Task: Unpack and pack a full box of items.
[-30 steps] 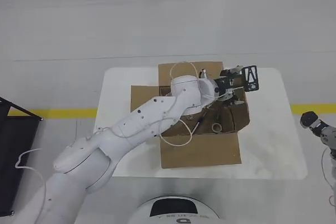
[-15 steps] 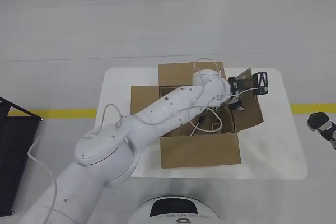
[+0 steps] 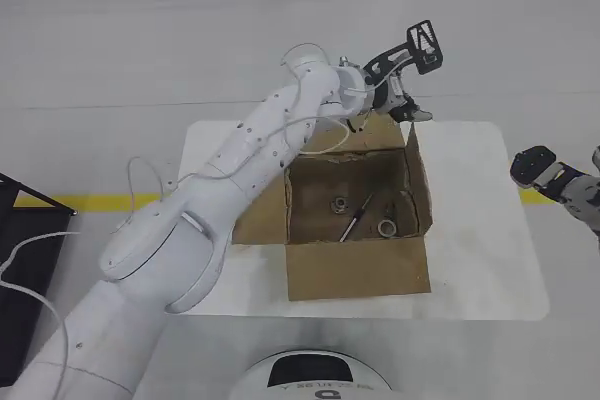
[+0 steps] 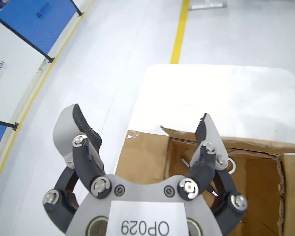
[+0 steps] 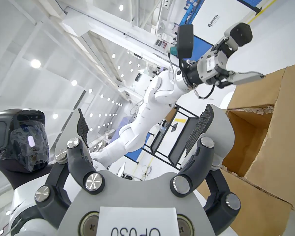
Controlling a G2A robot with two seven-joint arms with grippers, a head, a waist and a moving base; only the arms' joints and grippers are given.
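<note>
The left gripper (image 4: 140,114) hangs above the far right corner of the box (image 3: 355,270), over the edge farthest from the robot. Its fingers (image 4: 84,126) are spread wide and nothing lies between them. The box stands open near the middle of the table (image 3: 480,270). Its near flap lies folded out flat toward the robot and its left flap is folded out too. Its right flap stands upright, and its far flap lies outward beneath the left arm. Three small things lie on the box floor toward its near right part. A rod (image 3: 358,216) lies slantwise, with a round metal part (image 3: 337,206) just beside it on its left. A ring (image 3: 386,229) lies near the rod on its right, close to the upright flap. Whether the rod touches either of them cannot be told. In the left wrist view the rod and the ring show inside the box below the gripper. The right gripper (image 5: 144,111) is off the right edge of the table, well apart from the box, turned toward the box's outer side and the left gripper. Its fingers are spread as well, with nothing held. A yellow line (image 3: 100,202) runs across the floor on both sides of the table.
</note>
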